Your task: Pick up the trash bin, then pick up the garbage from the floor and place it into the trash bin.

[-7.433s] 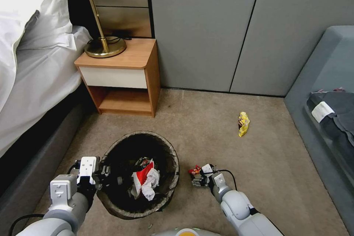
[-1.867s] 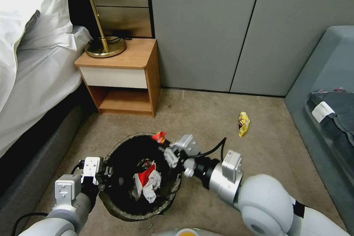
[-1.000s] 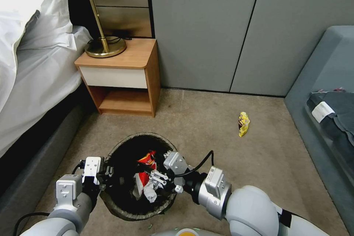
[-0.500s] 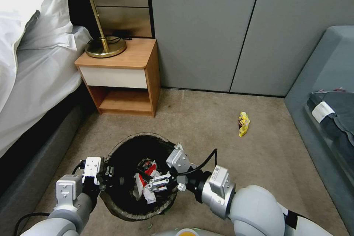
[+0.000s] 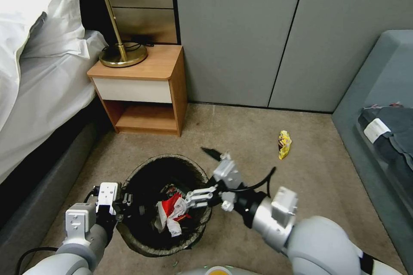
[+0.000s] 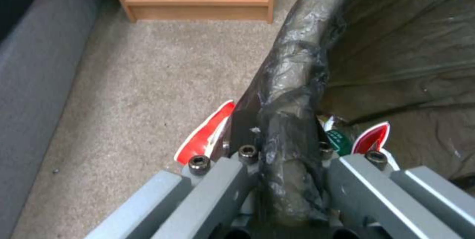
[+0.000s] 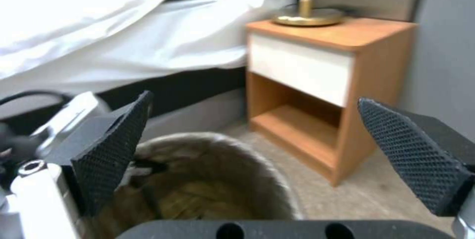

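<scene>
On the carpet before me: the trash bin (image 5: 163,204) gripped at its rim, wrappers and tissue inside.
My left gripper (image 6: 284,164) is clamped on the bin's lined rim; my right gripper (image 5: 202,172) hangs spread wide and empty over its far edge. Beyond, a yellow wrapper (image 5: 284,144) lies well apart on the floor, with the nightstand (image 5: 144,90) farther back.

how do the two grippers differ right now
The left gripper is shut on the trash bin, its fingers pinching the lined rim; the right gripper is open and holds nothing.

The left gripper sits at the bin's left edge; the right gripper is above the right edge, one finger reaching over the opening, the other pointing up and away.

Only the left is at the bin's rim.
</scene>
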Controlling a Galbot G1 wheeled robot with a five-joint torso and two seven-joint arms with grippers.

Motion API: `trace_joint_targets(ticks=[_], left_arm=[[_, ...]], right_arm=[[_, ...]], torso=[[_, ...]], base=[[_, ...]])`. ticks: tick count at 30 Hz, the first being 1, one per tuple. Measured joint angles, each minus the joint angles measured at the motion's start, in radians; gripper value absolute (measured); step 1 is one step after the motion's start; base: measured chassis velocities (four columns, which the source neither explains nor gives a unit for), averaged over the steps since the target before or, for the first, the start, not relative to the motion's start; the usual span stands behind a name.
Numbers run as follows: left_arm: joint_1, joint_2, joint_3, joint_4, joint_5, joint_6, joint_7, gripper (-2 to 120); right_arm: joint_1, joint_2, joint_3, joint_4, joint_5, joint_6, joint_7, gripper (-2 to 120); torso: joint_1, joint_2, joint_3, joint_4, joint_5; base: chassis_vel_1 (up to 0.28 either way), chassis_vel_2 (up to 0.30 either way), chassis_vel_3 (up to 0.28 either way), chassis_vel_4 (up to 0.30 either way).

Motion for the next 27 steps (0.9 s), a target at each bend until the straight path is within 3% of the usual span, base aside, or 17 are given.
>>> trace_joint_targets(ticks=[8, 11, 15, 17, 22, 27], left_arm=[[-0.009, 0.004, -0.003, 0.000, -0.002, 0.000, 0.010, 1], [-0.013, 0.002, -0.006, 0.000, 0.000, 0.000, 0.012, 1], [-0.016, 0.002, -0.008, 0.000, 0.000, 0.000, 0.014, 1], [-0.023, 0.003, -0.011, 0.000, -0.001, 0.000, 0.015, 1], [-0.026, -0.009, -0.011, 0.000, -0.001, 0.000, 0.017, 1], [-0.026, -0.014, -0.013, 0.000, -0.001, 0.000, 0.017, 1]], right_arm=[[-0.145, 0.021, 0.202, 0.003, -0.027, 0.128, 0.093, 100], [-0.198, 0.075, 0.318, 0.003, -0.058, 0.151, 0.161, 100], [-0.235, 0.120, 0.395, -0.012, -0.130, 0.181, 0.155, 100], [-0.294, 0.185, 0.499, -0.074, -0.247, 0.249, 0.108, 100], [-0.371, 0.291, 0.601, -0.128, -0.288, 0.304, 0.072, 100], [-0.404, 0.347, 0.628, -0.152, -0.302, 0.335, 0.069, 100]], torso=[[0.000, 0.000, 0.000, 0.0002, 0.0000], [0.000, 0.000, 0.000, -0.0001, 0.0001], [0.000, 0.000, 0.000, 0.0002, -0.0001], [0.000, 0.000, 0.000, 0.0001, 0.0003], [0.000, 0.000, 0.000, -0.0001, 0.0000], [0.000, 0.000, 0.000, 0.0000, 0.0000]], base=[[0.000, 0.000, 0.000, 0.000], [0.000, 0.000, 0.000, 0.000], [0.000, 0.000, 0.000, 0.000], [0.000, 0.000, 0.000, 0.000], [0.000, 0.000, 0.000, 0.000], [-0.023, -0.012, -0.014, -0.020]])
